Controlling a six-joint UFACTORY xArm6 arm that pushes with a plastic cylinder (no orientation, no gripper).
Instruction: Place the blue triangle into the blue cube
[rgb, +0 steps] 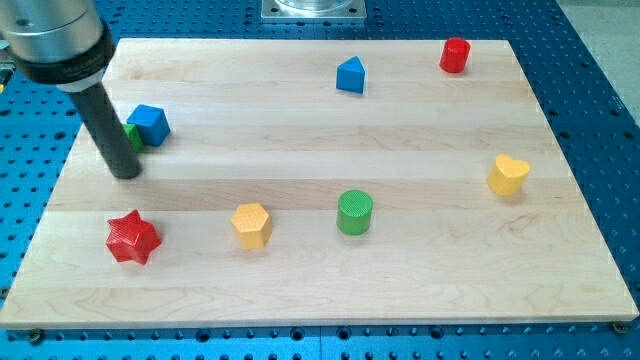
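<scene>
Triangle position: the blue triangle (350, 75) sat near the view's top, a little right of centre on the surface (300, 290), with open wood on every side.
Cube position: the blue cube (149, 124) lay far toward the view's left, touching a green block (133, 136) that the rod mostly hid; we could not make out that block's shape.
Line of travel: from triangle to cube the path ran leftward and slightly down the view, and we saw no block lying on it.
End effector: our rod ended at my tip (126, 174), just below and left of the cube, well apart from the triangle. It carried no jaws, so it held nothing and touched no block that we could see.
Approach judged: we reckoned the tip had to travel round to the triangle's right side before any push leftward.
Edges: the triangle stood close to the surface's top edge, the cube nearer the left edge.
Bystanders: red cylinder (455, 55), yellow heart (508, 174), green cylinder (354, 212), yellow hexagon (251, 224) and red star (132, 237) all lay clear of that line.
</scene>
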